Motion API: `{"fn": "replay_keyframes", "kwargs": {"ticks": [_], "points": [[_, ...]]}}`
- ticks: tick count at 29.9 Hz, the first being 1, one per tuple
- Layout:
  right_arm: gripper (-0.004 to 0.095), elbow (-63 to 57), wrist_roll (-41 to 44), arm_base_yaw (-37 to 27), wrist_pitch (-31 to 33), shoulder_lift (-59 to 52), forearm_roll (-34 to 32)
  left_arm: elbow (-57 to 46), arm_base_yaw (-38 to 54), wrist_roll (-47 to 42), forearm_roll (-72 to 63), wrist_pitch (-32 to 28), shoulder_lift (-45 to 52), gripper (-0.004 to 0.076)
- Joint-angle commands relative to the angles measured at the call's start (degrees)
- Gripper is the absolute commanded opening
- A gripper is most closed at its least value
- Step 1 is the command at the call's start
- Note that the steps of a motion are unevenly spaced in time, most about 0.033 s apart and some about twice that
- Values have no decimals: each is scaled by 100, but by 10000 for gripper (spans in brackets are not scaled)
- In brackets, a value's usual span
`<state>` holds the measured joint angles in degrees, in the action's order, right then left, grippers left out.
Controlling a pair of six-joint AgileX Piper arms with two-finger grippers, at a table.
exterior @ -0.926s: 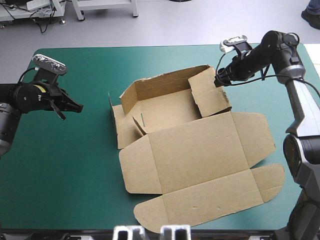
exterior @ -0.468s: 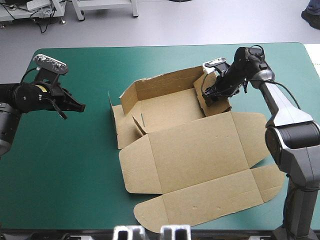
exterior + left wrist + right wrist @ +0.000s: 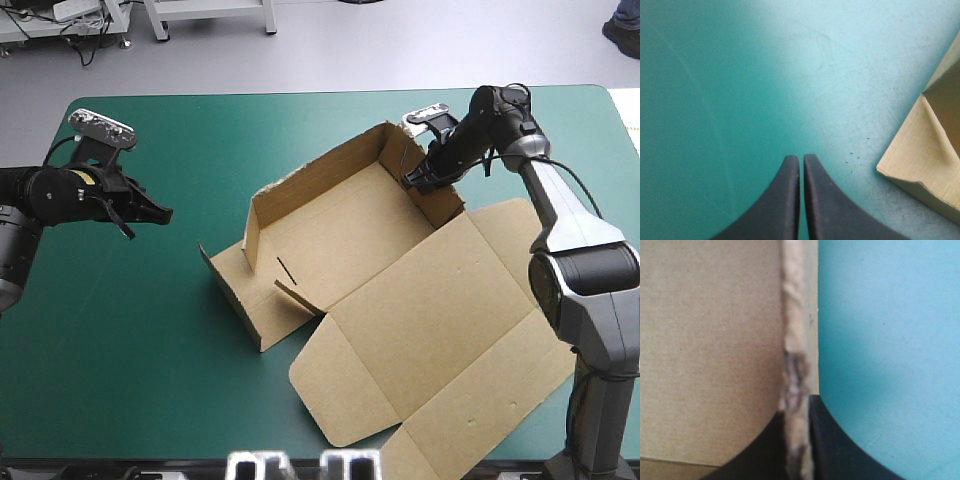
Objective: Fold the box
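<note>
The brown box (image 3: 340, 230) lies mid-table as an open tray, its far and left walls raised and its lid (image 3: 450, 320) flat toward the near right corner. My right gripper (image 3: 416, 180) is at the tray's far right corner, shut on the short right wall (image 3: 440, 205). In the right wrist view the wall's torn top edge (image 3: 792, 340) runs up from between the black fingers of that gripper (image 3: 799, 401). My left gripper (image 3: 160, 212) hovers shut over the teal-green cover, well left of the box. The left wrist view shows that gripper (image 3: 801, 158) holding nothing, with a box corner (image 3: 925, 150) ahead and to one side.
The lid's outer flap (image 3: 420, 455) reaches the table's near edge. A strip of teal-green cover (image 3: 150, 330) separates the left gripper from the box's left wall. The right arm reaches in over the right side of the table.
My right gripper came in to the tray's right wall and shut on it. The whole box then swung round, its lid moving toward the near right corner. The left arm stayed still.
</note>
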<state>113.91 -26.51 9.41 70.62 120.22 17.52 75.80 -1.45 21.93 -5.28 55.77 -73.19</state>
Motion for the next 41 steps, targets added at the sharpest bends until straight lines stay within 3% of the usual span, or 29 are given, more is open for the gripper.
{"fn": "replay_keyframes", "kwargs": {"ticks": [1,7,15,19,23,28,34,41], "points": [[-24,323,10,-8,131,-674,496,155,93,-29,-77,-322,172,12],[-24,374,-52,-181,131,-1685,589,155,710,-29,-264,-344,172,12],[-25,353,-694,-1322,131,-2985,2274,143,1930,763,-1754,-262,-45,12],[-25,353,-766,-1848,131,-3346,2701,134,2148,1211,-2626,61,-347,12],[-25,353,-839,-1984,131,-3490,2866,134,2148,2183,-4053,461,-679,17],[-24,353,-812,-1995,131,-3476,3046,134,2159,3353,-6587,1846,-1182,132],[-24,349,-860,-1995,131,-3437,3176,134,1817,3438,-7268,1876,-1300,327],[-24,327,-860,-1995,121,-3213,3121,134,1129,3438,-7514,1876,-1240,349]]}}
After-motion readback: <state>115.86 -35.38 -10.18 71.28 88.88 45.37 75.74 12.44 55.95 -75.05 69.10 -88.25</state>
